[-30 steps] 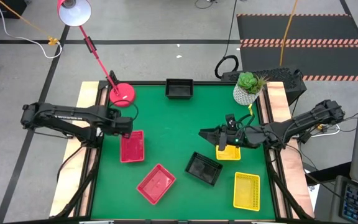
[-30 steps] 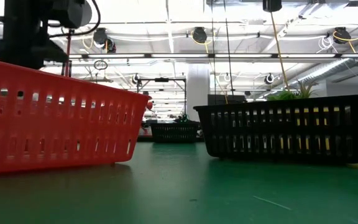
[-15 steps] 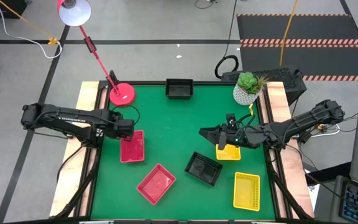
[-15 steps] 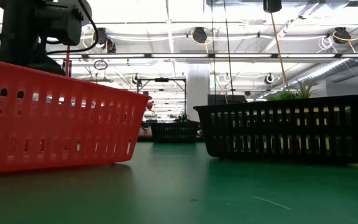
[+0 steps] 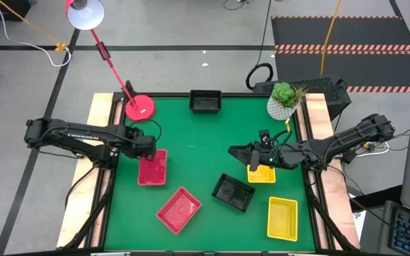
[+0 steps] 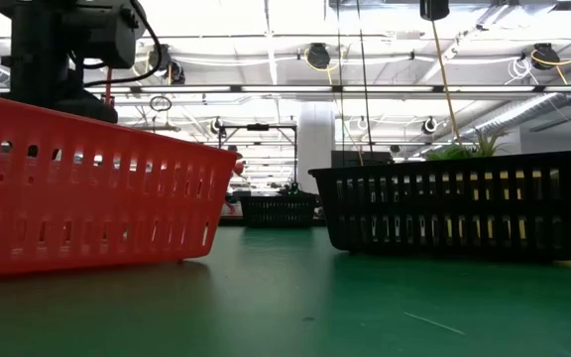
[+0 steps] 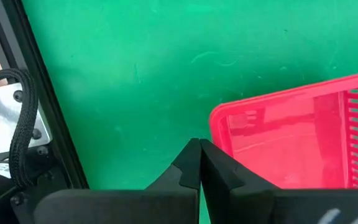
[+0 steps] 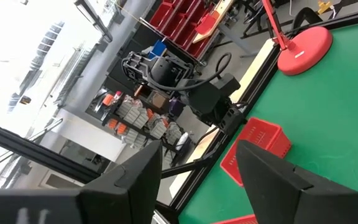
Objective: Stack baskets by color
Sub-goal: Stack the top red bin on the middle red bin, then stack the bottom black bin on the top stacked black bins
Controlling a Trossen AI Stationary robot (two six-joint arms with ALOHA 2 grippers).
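Seen from above, a green surface (image 5: 191, 142) carries scattered baskets; the left hand (image 5: 150, 147) sits at the far edge of a red basket (image 5: 152, 168), its fingers clenched together and, as far as can be told, holding nothing; a second red basket (image 5: 179, 209) lies nearer the front edge, beyond the first; the right hand (image 5: 235, 151) hovers with fingers spread and empty, a yellow basket (image 5: 261, 173) just beneath its wrist, a black basket (image 5: 233, 192) just in front of that, another yellow basket (image 5: 282, 217) well off toward the front corner, and a black basket (image 5: 205, 101) far away at the back edge; a pink lamp base (image 5: 139, 108) stands close behind the left hand

At surface height, the wall of a red basket (image 6: 87, 188) fills one side and a black basket (image 6: 459, 213) the other; a dark arm rises behind the red one

From the left wrist, the two dark fingers (image 7: 199, 163) meet tip to tip over bare green, with the red basket's rim (image 7: 229, 115) just beside them, not between them

From the right wrist, the spread fingers (image 8: 263, 168) frame the other arm and a red basket (image 8: 253, 149) far off

Judged from this, the risk is that the closed left hand has missed the rim; lifting now would leave the basket behind, or pushing down could tip or shove it away from the lamp base
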